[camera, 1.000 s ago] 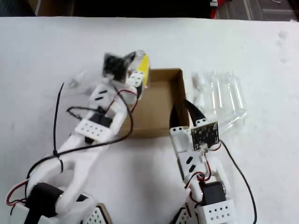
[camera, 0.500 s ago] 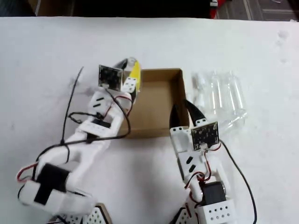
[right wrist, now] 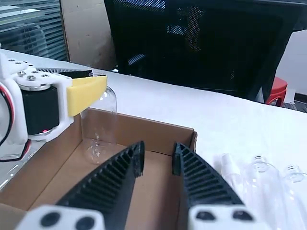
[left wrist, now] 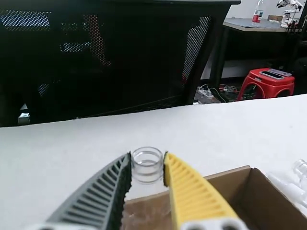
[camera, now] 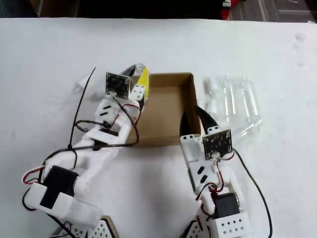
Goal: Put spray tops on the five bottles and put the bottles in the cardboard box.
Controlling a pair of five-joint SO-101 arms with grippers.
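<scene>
left hand (left wrist: 147,159) clamps an uncapped bottle (right wrist: 100,120) by its neck at the 10 o'clock corner of the cardboard box (camera: 166,109); right hand (right wrist: 158,148) hovers empty, slightly apart. released now, the bottle would be boxed without a spray top.

Glossy plastic bottle (left wrist: 147,165), matt cardboard box (camera: 166,106)

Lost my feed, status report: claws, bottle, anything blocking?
Left claw shut on clear bottle, neck uncapped, upright at cardboard box corner. Right claw open, empty, at box's right wall. Other bottles lie beside it; nothing blocking.
</scene>
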